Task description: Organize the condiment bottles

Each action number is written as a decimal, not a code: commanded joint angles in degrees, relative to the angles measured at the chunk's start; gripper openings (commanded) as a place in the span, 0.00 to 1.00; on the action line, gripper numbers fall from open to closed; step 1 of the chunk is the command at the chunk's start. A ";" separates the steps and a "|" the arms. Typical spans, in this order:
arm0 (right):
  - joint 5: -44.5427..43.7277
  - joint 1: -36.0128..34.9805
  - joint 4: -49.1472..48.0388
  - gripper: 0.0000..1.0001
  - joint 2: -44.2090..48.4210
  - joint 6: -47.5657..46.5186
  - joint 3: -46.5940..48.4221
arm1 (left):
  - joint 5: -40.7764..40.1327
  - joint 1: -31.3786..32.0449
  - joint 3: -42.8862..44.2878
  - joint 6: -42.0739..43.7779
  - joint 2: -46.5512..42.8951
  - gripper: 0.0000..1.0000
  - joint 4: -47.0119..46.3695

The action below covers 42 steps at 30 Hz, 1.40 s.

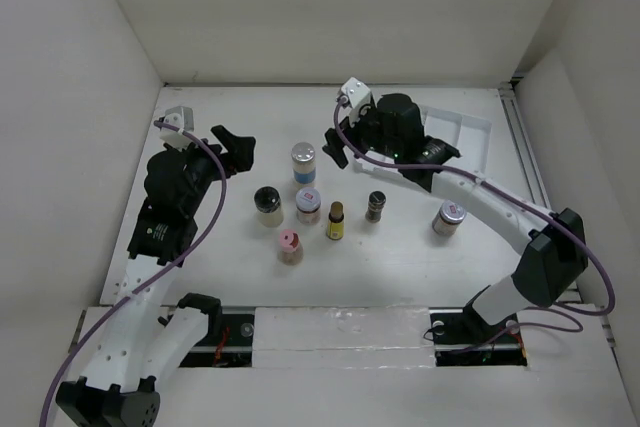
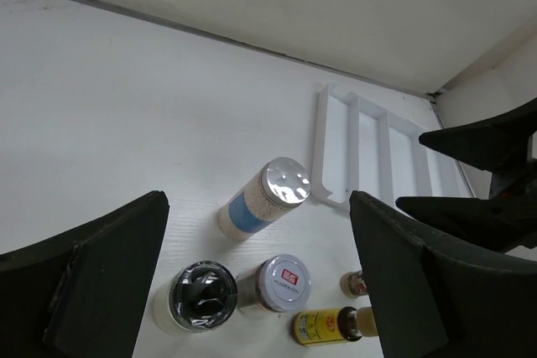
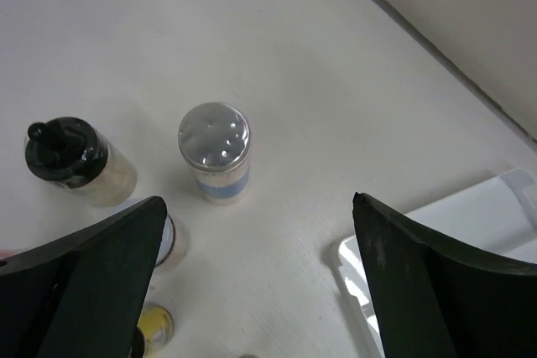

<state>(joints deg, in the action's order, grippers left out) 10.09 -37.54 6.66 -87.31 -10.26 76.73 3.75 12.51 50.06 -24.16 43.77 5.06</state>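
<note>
Several condiment bottles stand upright mid-table: a blue-label jar (image 1: pixel 303 160), a black-lidded jar (image 1: pixel 267 203), a white-lidded jar with a red mark (image 1: pixel 308 204), a slim yellow bottle (image 1: pixel 335 221), a dark grinder-like bottle (image 1: pixel 375 206) and a pink-lidded jar (image 1: pixel 289 246). One more jar (image 1: pixel 448 217) stands apart at the right. My left gripper (image 1: pixel 235 147) hovers open left of the blue-label jar (image 2: pixel 264 199). Just right of that jar (image 3: pixel 216 150), my right gripper (image 1: pixel 335 145) is open too. Neither holds anything.
A white slotted rack (image 1: pixel 462 133) lies at the back right, partly under the right arm, and shows in both wrist views (image 2: pixel 369 153) (image 3: pixel 470 241). White walls close in the table on the left, back and right.
</note>
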 commanded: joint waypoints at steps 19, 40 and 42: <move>2.74 -1.40 -1.57 1.00 -5.85 -2.39 2.36 | 1.17 -0.30 -0.41 1.93 1.32 0.73 -2.25; 13.56 -2.01 -1.82 0.62 -27.92 -2.31 17.93 | 2.76 -0.30 0.21 1.93 2.81 0.72 -2.86; 12.95 -2.01 -2.96 0.51 -27.92 -1.78 17.15 | 2.23 -0.30 0.21 1.93 3.34 0.72 -2.34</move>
<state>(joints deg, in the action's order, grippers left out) 22.59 -39.09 7.07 -115.90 -12.43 91.88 5.41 12.51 49.89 -22.68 47.09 4.99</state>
